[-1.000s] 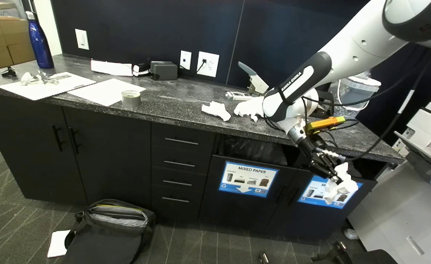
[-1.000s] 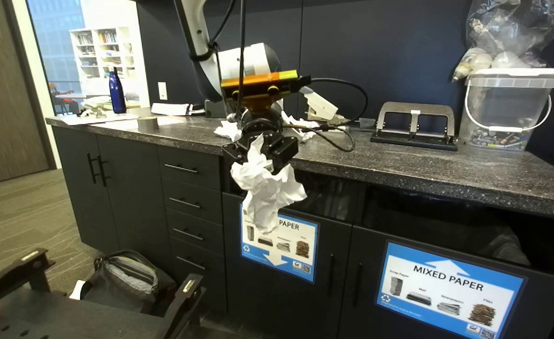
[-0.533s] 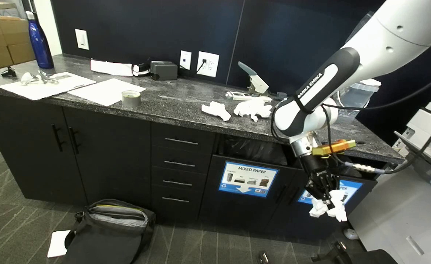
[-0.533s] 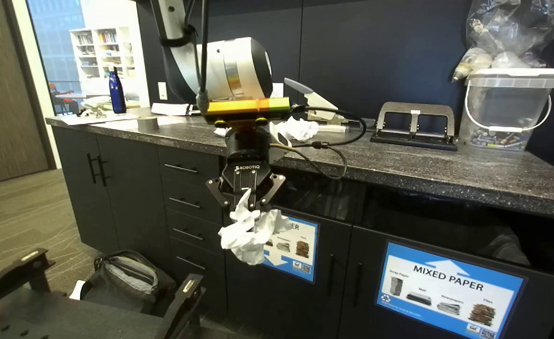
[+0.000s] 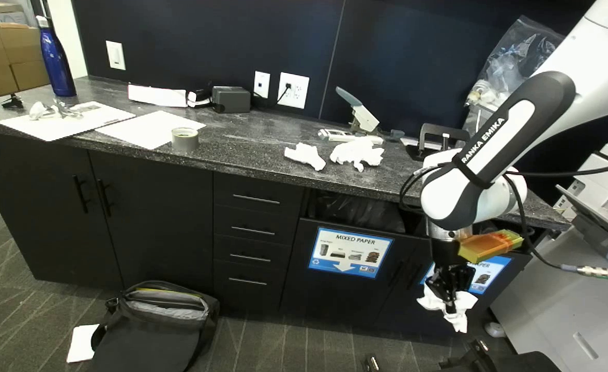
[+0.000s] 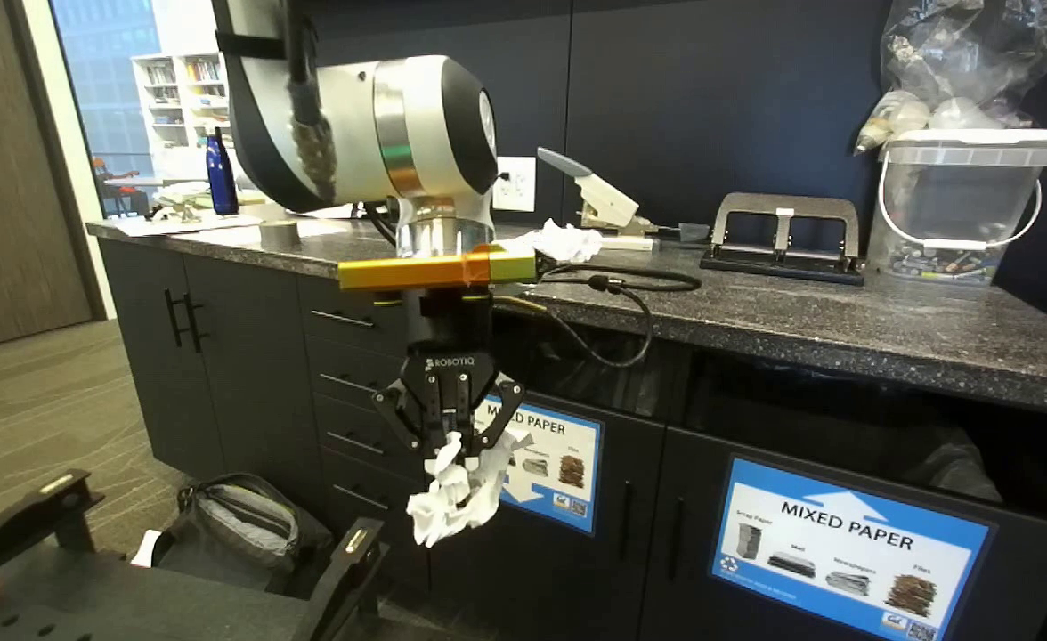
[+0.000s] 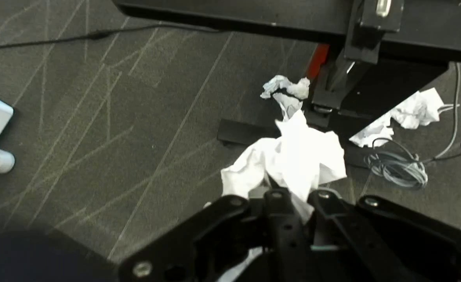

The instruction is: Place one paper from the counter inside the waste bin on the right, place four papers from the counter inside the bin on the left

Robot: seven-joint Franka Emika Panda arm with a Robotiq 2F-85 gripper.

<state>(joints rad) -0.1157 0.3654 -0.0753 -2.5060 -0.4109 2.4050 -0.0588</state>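
Papers (image 5: 355, 151) on counter (image 5: 255, 135), bag (image 5: 151, 330) below (on floor (image 5: 252, 343))

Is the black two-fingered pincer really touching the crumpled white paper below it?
Touching. In the wrist view, the black two-fingered pincer is closed on the crumpled white paper, part of it caught between the fingers.

I have my gripper (image 5: 450, 306) pointing down, lower than the edge of the counter (image 5: 252, 134), pinched on a crumpled paper (image 5: 465, 300) and partly hiding a blue-and-white sign (image 5: 485, 275). On the counter I see a small wad (image 5: 305, 156) just beside a larger wad (image 5: 355, 152), with a stapler (image 5: 364, 120) behind the latter.
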